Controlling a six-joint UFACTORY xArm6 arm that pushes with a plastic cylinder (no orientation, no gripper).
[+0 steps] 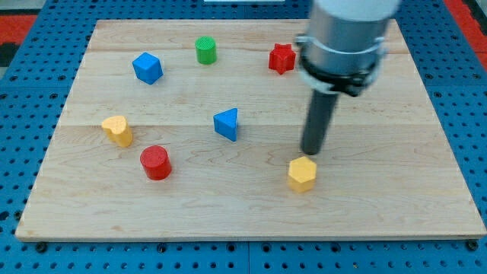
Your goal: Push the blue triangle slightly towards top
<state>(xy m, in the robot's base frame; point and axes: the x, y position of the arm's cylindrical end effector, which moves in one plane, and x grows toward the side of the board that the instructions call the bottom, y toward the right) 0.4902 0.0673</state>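
Observation:
The blue triangle (227, 124) lies near the middle of the wooden board (243, 221). My tip (310, 154) is down on the board to the triangle's right and a little lower in the view, well apart from it. The tip stands just above a yellow hexagon block (302, 174), close to it or touching it. The arm's grey body comes in from the view's top right.
A blue cube (148, 68) is at the upper left, a green cylinder (205, 50) at the top middle, a red star block (281, 58) at the top right of middle. A yellow heart block (117, 130) and a red cylinder (155, 162) are at the left.

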